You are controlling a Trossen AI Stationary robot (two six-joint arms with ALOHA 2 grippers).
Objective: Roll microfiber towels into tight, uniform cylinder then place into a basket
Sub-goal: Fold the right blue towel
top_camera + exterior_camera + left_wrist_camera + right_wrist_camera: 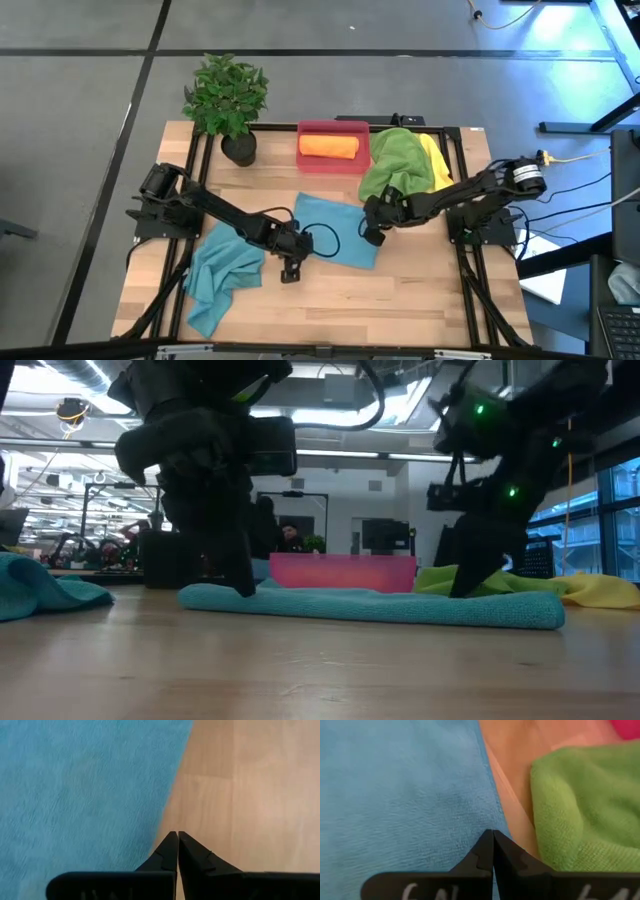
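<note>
High view gives you the whole layout: a flat teal towel (335, 232) lies spread at the table's (400, 300) middle, with the left gripper (290, 270) at its near-left edge and the right gripper (372, 235) at its right edge. A second teal towel (222, 280) lies crumpled to the left, apart from the flat one. At the far side you see the red-pink basket (334, 160) with a rolled orange towel (330, 147) inside, a green towel (392, 165) heaped just right of it over a yellow towel (437, 160), and a potted plant (228, 100) to the basket's left.

Low view shows you what the top cannot: both grippers reach down to the flat towel's ends, which lie low on the wood (the basket sits behind, between the two arms).

Left wrist view shows you the left fingers (169, 852) pressed together, clenched on nothing you can make out; their tips sit right at the towel's edge, bare wood on the other side.

Right wrist view shows you the right fingers (487, 851) likewise closed tip to tip over the teal towel's border, with a strip of wood and then the green towel close beside, crowding that edge.
</note>
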